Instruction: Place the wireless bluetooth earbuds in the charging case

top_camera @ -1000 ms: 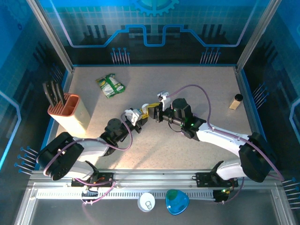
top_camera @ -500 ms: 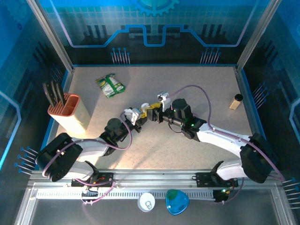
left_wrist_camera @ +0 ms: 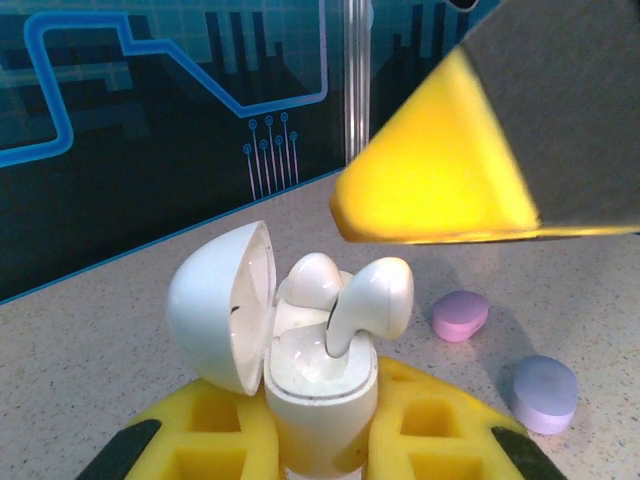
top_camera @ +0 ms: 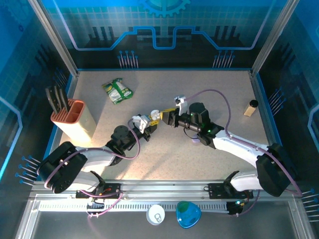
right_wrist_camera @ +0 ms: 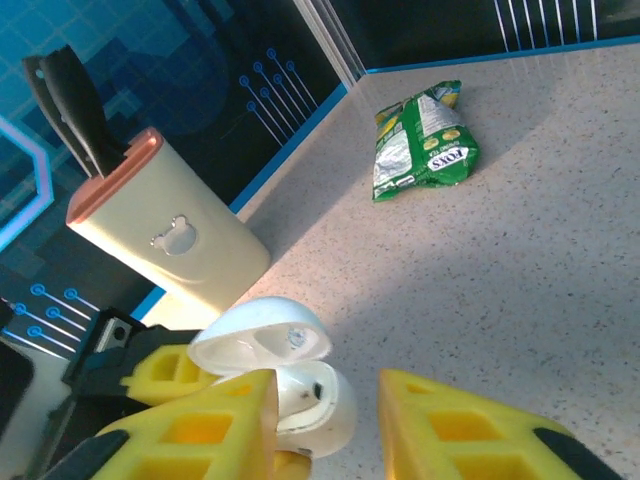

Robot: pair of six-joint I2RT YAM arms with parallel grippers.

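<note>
Two grippers meet near the centre of the table (top_camera: pixel 209 89) from above, the left gripper (top_camera: pixel 149 123) just beside the right gripper (top_camera: pixel 166 115), at its eight o'clock.

Left wrist: its yellow fingers (left_wrist_camera: pixel 210 440) clamp a white charging case (left_wrist_camera: pixel 320 390), with the lid (left_wrist_camera: pixel 220 305) swung open toward nine o'clock. One white earbud (left_wrist_camera: pixel 312 278) sits inside; a second earbud (left_wrist_camera: pixel 375 298) leans out toward two o'clock, stem down in the case.

Right wrist: that gripper's fingers stand slightly parted and hold nothing, the open case just beyond them. A knife block (right_wrist_camera: pixel 165 245) is at ten o'clock and a snack bag (right_wrist_camera: pixel 420 150) at one.

charging case (left_wrist_camera: pixel 320 400) btm cut off at edge, right pincer (top_camera: pixel 162 116) finger (left_wrist_camera: pixel 440 170) blurred, cropped
</note>
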